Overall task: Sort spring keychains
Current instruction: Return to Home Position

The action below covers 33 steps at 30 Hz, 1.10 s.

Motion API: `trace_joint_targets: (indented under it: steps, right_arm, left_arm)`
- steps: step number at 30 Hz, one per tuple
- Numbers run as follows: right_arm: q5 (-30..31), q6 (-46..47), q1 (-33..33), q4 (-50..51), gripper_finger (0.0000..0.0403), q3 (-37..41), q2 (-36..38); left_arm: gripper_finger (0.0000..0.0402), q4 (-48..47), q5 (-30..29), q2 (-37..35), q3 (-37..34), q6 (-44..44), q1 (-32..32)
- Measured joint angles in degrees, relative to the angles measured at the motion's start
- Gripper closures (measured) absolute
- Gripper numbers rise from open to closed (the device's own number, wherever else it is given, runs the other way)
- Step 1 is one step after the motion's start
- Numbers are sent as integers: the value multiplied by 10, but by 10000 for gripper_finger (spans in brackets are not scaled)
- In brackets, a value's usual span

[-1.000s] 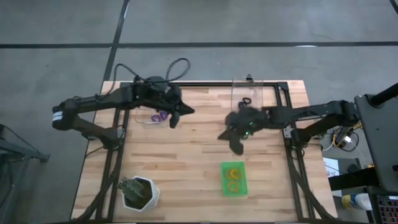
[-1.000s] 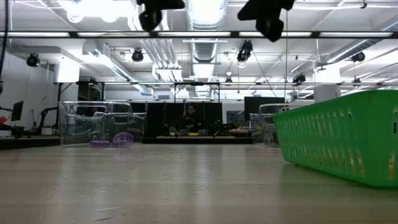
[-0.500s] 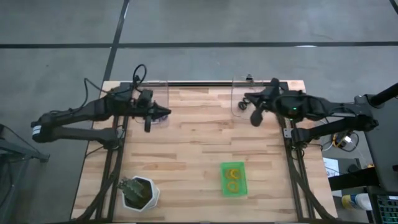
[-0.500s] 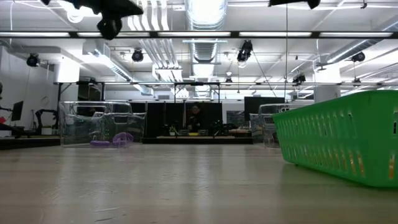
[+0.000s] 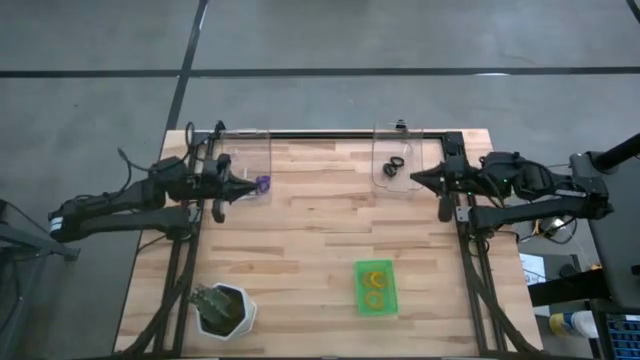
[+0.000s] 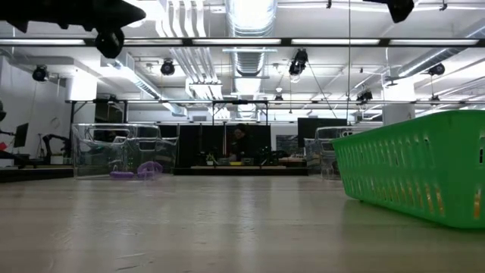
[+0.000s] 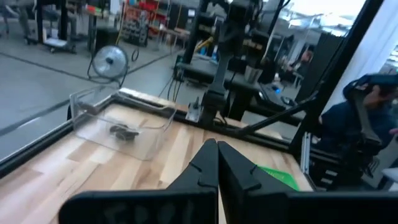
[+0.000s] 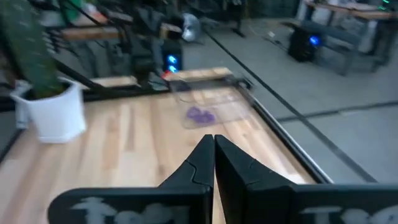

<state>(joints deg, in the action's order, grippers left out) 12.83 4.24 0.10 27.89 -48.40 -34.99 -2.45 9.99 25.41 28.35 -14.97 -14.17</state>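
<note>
Both arms stand drawn back over the table's side edges, touching nothing. My left gripper (image 5: 240, 189) (image 7: 217, 147) is shut, just left of the purple spring keychains (image 5: 262, 184) (image 8: 200, 114) (image 6: 144, 168), which lie in the far-left clear bin (image 5: 248, 160). My right gripper (image 5: 416, 177) (image 8: 213, 140) is shut, just right of the black spring keychains (image 5: 392, 166) (image 7: 124, 132), which lie in the far-right clear bin (image 5: 398, 150). The orange-yellow spring keychains (image 5: 375, 285) lie in the green tray (image 5: 360, 300) (image 6: 424, 174), near the table's front edge.
A white pot with a green plant (image 5: 222, 308) (image 8: 53, 112) stands at the near-left corner. A black frame rail (image 5: 330, 134) runs along the far edge. Bare wood lies between the bins and the tray. A person (image 7: 367, 124) sits beyond the table's right side.
Both arms have drawn back from the table's middle. The left gripper has moved from beside the purple keychains toward the left edge. The right gripper has swung from the middle toward the far side, then toward the right edge. The keychains have stayed where they were.
</note>
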Motion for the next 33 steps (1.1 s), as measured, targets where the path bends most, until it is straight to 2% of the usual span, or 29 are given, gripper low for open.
trace_joint_targets:
  steps: [5,13,31,33]
  right_arm:
    - [-38,-6,0,-70,394,75,48]
    - [-40,-7,0,-149,394,195,132]
    - [-37,14,0,-155,394,375,348]
    - [-37,19,0,-164,394,392,350]
  left_arm:
    - [401,2,0,-47,-43,0,0]
    - [401,-1,-12,-122,-97,12,0]
    - [401,19,-13,-232,-166,13,0]
    - [401,21,-13,-241,-180,9,0]
